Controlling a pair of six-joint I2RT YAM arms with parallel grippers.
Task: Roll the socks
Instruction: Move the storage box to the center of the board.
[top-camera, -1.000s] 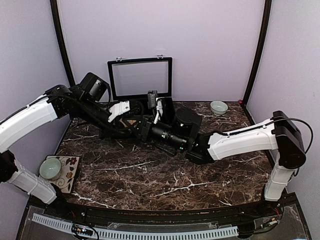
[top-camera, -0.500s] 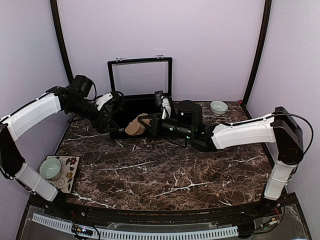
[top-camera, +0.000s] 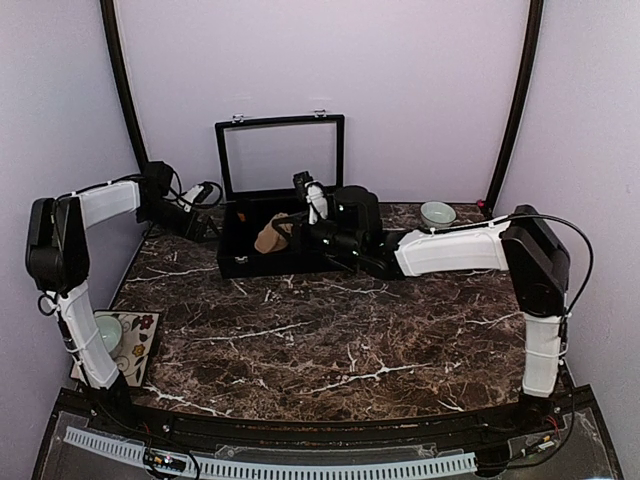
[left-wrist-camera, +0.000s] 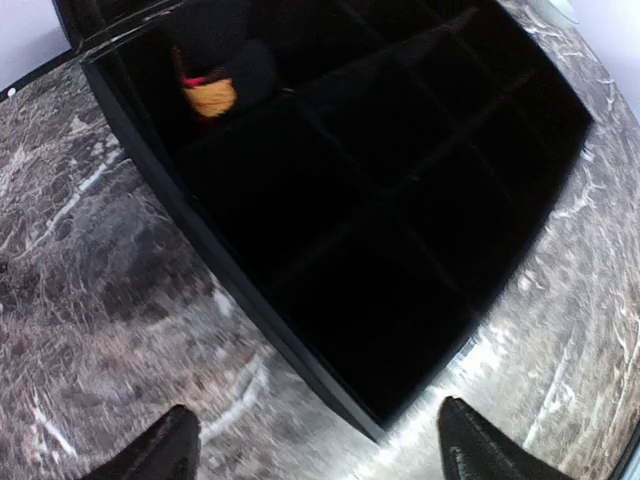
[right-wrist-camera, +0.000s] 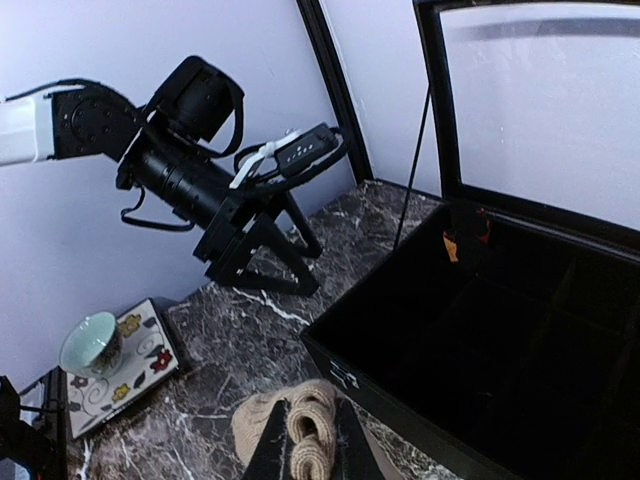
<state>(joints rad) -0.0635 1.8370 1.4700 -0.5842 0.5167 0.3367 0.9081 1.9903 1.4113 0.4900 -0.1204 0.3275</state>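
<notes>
Right fingers (right-wrist-camera: 272, 455) pinching tan sock (right-wrist-camera: 300, 425) at black box (right-wrist-camera: 390, 405).
I am holding it beside the front wall; left fingers (left-wrist-camera: 165, 455) are standing spread above the desk (left-wrist-camera: 100, 300); argyle sock (left-wrist-camera: 210, 95) is lying in a corner compartment.

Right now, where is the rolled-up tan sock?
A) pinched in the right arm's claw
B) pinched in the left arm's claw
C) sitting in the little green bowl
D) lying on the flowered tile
A: the right gripper is shut on the tan sock beside the black box, while the left gripper stands open with nothing between its fingers.
</notes>
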